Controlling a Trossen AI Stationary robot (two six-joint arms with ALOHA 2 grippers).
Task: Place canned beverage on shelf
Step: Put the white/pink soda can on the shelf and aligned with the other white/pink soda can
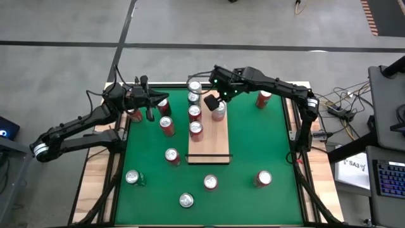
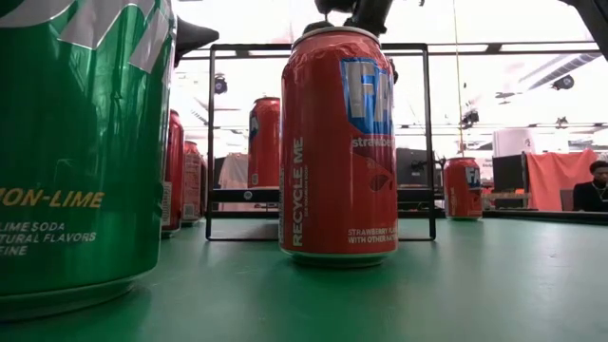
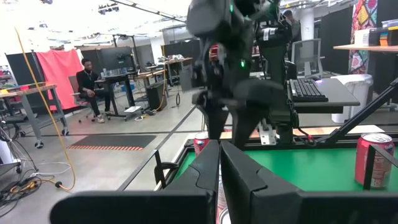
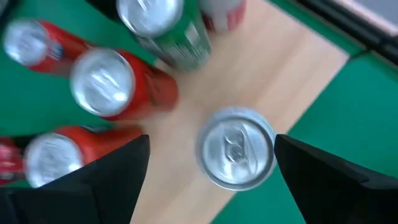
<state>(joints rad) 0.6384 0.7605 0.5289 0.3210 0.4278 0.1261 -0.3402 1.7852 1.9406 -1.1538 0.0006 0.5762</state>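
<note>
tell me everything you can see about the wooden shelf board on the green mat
The shelf is a long, pale wood-grain board raised above the green mat on a black wire frame, with a thin black rail across its near short end. Several cans stand upright along its left edge, red ones and one green; only the near end is bare. The right gripper hovers above one silver-topped can on the board, its open fingers on either side.

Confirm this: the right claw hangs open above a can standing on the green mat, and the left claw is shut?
Not quite: the can under the open right claw stands on the shelf, as the right wrist view shows. The left claw is shut.
</note>
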